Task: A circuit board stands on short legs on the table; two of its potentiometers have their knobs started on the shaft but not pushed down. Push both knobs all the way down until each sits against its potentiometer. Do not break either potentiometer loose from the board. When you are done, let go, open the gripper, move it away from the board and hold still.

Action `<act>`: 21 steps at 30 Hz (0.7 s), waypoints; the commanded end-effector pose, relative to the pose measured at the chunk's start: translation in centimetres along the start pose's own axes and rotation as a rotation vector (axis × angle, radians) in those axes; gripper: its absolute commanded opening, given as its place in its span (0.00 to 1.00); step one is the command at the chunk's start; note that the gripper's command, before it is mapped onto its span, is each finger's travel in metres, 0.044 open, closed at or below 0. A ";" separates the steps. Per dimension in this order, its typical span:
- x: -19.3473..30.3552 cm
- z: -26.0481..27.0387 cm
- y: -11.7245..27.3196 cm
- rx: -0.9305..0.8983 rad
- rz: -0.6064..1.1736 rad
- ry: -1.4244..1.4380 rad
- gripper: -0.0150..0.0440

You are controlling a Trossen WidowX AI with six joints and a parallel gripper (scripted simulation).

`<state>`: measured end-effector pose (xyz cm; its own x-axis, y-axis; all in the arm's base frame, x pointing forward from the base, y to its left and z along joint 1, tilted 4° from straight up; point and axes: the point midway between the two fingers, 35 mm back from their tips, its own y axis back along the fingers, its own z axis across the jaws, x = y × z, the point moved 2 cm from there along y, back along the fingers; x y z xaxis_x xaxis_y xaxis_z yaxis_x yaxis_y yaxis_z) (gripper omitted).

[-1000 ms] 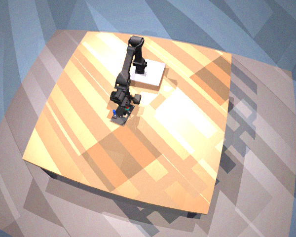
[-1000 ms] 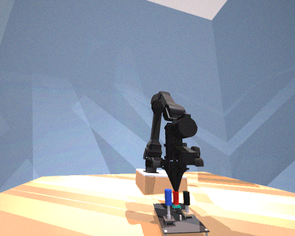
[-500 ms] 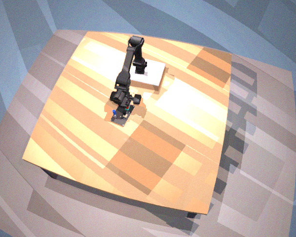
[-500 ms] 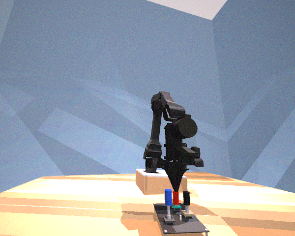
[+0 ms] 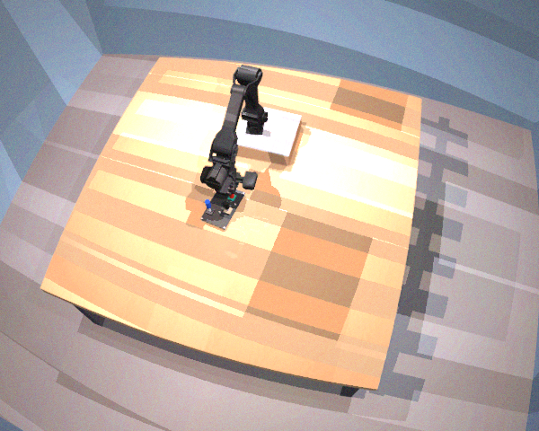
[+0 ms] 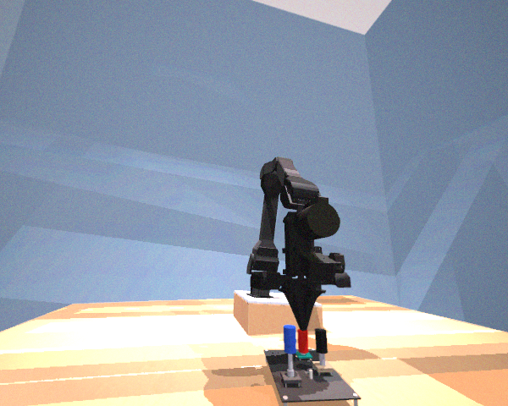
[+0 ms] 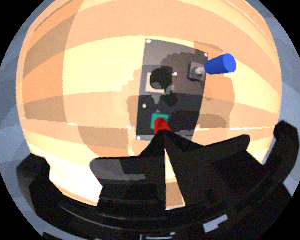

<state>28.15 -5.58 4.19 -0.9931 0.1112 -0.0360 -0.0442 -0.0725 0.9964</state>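
Observation:
The circuit board (image 5: 216,221) (image 6: 333,391) (image 7: 162,50) stands on short legs. My gripper (image 6: 303,329) (image 7: 162,133) is shut and empty, its tips at the top of the red knob (image 5: 232,196) (image 6: 302,342) (image 7: 161,124). The red knob is low, close above the green potentiometer (image 6: 304,356) (image 7: 154,119); whether they touch is too small to tell. The blue knob (image 5: 207,204) (image 6: 289,338) (image 7: 221,64) is high, with a long piece of grey shaft bare below it. The black knob (image 6: 321,341) (image 7: 160,78) leans slightly, with some bare shaft beneath.
The arm's base stands on a white-topped block (image 5: 278,134) (image 6: 280,320) behind the board. The blue knob stands at one side of the board and the black knob at the other, both nearer the exterior camera than the red knob. A small light post (image 6: 310,374) stands between them.

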 end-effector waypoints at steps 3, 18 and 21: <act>-0.1 -0.1 -0.8 0.003 0.005 -0.005 0.25; -0.1 -0.1 -0.7 0.003 0.005 -0.005 0.25; -0.1 -0.1 -0.3 0.003 0.005 -0.005 0.25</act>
<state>28.14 -5.57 4.10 -0.9932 0.1112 -0.0354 -0.0436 -0.0726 0.9964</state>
